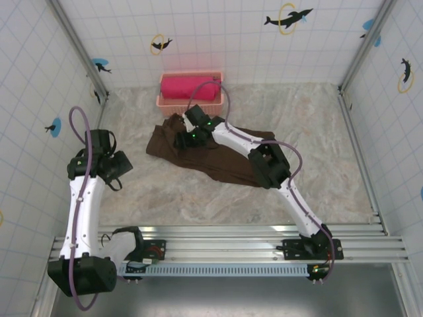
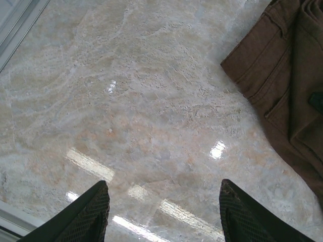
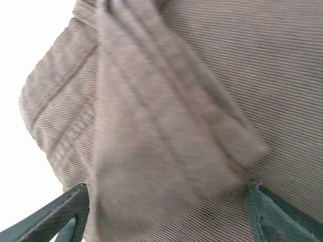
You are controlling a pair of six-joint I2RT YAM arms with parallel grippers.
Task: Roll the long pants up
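The left arm [image 1: 82, 198] stands well to the left of the pants [image 1: 221, 164]. Its lower link rises steeply and its wrist bends over towards them. The left tool [image 1: 117, 177] points down, short of the pants' left edge. In the wrist view its two dark fingers [image 2: 93, 214] stand apart.

The right arm [image 1: 291, 191] comes in from the pants' near right. Its elbow is raised over their right end and its forearm stretches leftward along them. The right tool [image 1: 180, 140] points down onto their far-left part. Its fingers [image 3: 55, 217] are spread wide, either side of a blurred fold, with neither pad visibly pressing it.
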